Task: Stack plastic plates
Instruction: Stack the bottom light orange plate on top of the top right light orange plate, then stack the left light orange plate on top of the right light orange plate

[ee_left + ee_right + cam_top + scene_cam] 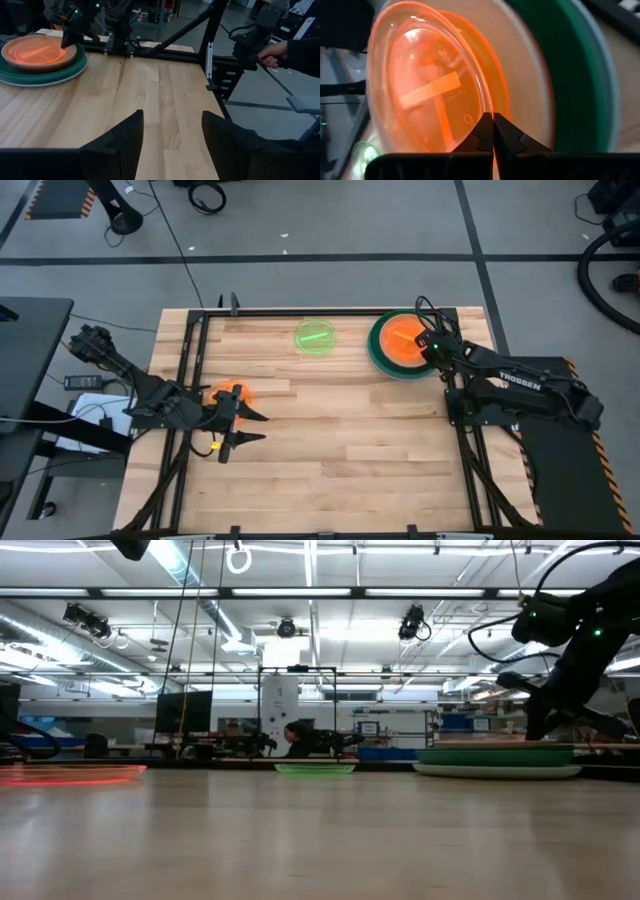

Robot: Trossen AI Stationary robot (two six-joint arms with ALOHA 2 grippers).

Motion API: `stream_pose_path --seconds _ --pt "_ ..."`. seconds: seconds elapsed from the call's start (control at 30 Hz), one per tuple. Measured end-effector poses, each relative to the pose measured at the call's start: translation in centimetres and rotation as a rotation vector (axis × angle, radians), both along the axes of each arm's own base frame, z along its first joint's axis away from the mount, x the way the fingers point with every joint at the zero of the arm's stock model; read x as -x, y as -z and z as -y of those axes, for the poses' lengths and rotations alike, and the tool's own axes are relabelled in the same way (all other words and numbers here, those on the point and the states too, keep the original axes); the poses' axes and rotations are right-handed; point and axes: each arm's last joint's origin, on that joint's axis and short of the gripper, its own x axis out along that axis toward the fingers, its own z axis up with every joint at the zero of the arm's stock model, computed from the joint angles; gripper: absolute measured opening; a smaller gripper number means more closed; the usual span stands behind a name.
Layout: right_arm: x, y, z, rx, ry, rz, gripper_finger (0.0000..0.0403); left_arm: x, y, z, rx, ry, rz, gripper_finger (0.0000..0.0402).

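Note:
A stack of plastic plates (pixel 378 352) stands at the table's far right: a pale plate at the bottom (pixel 500 771), a dark green one (pixel 580 75), a beige and a red-orange one, and a translucent orange plate (pixel 435 90) on top. My right gripper (pixel 493 122) is shut at that top plate's rim, on the stack's right side (pixel 432 350). A neon-green plate (pixel 315 336) lies flat at the far middle. Another orange plate (pixel 228 393) lies flat near the left edge. My left gripper (pixel 256 427) hovers open just beside it, with nothing between its fingers (pixel 125 145). My right gripper pinches the translucent orange plate's rim (pixel 491 111) between its two fingertips, on the side of the plate toward the table's right edge. The fingers slant down from that side. The plate lies over the stack; whether its held side is raised I cannot tell.
Black frame rails (pixel 190 370) run along the table's left, far and right edges. The wood between the plates and the near edge is bare. Beyond the table's near right corner, a person's hand (pixel 272 52) holds a dark device.

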Motion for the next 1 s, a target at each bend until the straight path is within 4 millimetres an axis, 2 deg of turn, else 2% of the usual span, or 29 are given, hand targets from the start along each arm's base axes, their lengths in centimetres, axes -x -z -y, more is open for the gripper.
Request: stream_pose_path --seconds 0.23,0.57,0.77,0.9,1.0 --pt "0.2 0.0 0.2 -0.003 -0.015 -0.003 0.0019 0.0 0.0 0.0 0.006 -0.002 0.0 0.0206" --pt "0.1 -0.4 0.1 0.001 -0.049 0.017 0.0092 0.0 0.1 0.0 -0.002 -0.001 -0.004 0.0206" --pt "-0.6 -3.9 -0.5 0.198 -0.093 0.028 0.0107 0.2 1.0 -0.2 -0.054 -0.002 -0.088 0.0206" --pt "-1.3 -6.9 -1.4 0.383 -0.213 -0.044 0.0106 0.5 1.4 -0.1 0.016 -0.027 -0.138 0.0203" --pt "-2.0 -8.3 -2.4 0.497 -0.342 -0.126 0.0106 0.7 1.5 0.9 0.079 0.001 -0.143 0.0193"
